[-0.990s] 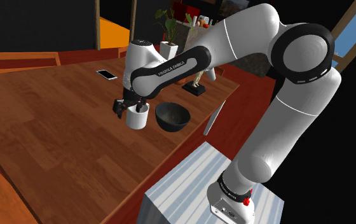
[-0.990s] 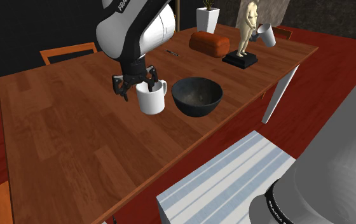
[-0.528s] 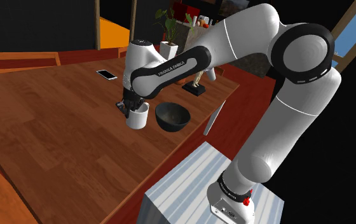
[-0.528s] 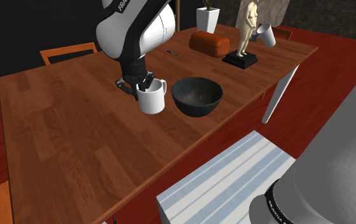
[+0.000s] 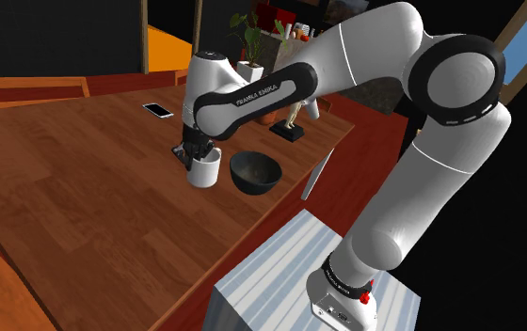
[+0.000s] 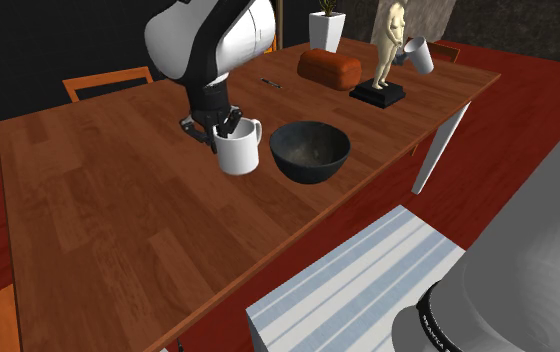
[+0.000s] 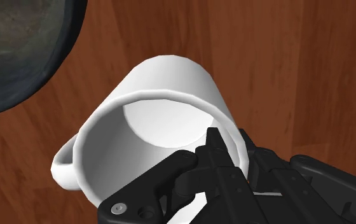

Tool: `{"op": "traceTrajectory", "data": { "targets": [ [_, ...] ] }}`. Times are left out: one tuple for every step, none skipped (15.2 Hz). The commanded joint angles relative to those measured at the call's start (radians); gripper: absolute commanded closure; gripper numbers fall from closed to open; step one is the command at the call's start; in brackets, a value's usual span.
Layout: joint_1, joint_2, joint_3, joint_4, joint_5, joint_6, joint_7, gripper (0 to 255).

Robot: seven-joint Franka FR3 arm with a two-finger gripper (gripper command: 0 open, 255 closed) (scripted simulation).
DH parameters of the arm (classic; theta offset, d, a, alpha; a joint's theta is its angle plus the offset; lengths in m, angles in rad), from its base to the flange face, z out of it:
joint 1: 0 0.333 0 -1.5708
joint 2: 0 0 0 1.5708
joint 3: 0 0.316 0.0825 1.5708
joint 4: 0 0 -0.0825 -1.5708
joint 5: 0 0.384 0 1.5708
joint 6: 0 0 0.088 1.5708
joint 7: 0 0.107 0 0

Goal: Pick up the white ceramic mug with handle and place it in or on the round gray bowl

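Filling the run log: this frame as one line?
phase: grasp | gripper: shut on mug rim, one finger inside | mug: beside bowl, not in it | bowl: empty, on table

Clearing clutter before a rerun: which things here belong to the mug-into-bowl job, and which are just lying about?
Job: white mug, clasped by the pincer; dark bowl beside it.
Lying about: phone, statuette, brown loaf-shaped block, potted plant, tilted white cup.
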State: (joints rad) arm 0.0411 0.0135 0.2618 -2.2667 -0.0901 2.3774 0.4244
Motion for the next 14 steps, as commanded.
{"op": "traceTrajectory", "data": {
  "targets": [
    [-0.001, -0.012, -0.001, 0.014, 0.007, -0.025, -0.008, 255],
    [-0.001, -0.019, -0.001, 0.020, 0.011, -0.038, -0.011, 255],
    [-0.001, -0.027, -0.001, 0.026, 0.014, -0.051, -0.014, 255],
    [-0.001, -0.034, -0.001, 0.032, 0.018, -0.064, -0.017, 255],
    [-0.001, -0.041, -0.001, 0.039, 0.021, -0.078, -0.020, 255],
    [-0.001, -0.048, -0.001, 0.046, 0.024, -0.091, -0.023, 255],
    [-0.001, -0.055, -0.001, 0.053, 0.027, -0.104, -0.026, 255],
    [-0.001, -0.061, -0.002, 0.060, 0.030, -0.117, -0.028, 255],
    [-0.001, -0.067, -0.002, 0.067, 0.033, -0.130, -0.031, 255],
    [-0.001, -0.073, -0.002, 0.075, 0.035, -0.144, -0.033, 255],
    [-0.001, -0.079, -0.003, 0.082, 0.038, -0.157, -0.035, 255],
    [-0.001, -0.084, -0.003, 0.090, 0.040, -0.170, -0.037, 255],
    [-0.001, -0.090, -0.003, 0.099, 0.042, -0.183, -0.039, 255],
    [-0.001, -0.095, -0.004, 0.107, 0.044, -0.197, -0.041, 255]
  ]
}}
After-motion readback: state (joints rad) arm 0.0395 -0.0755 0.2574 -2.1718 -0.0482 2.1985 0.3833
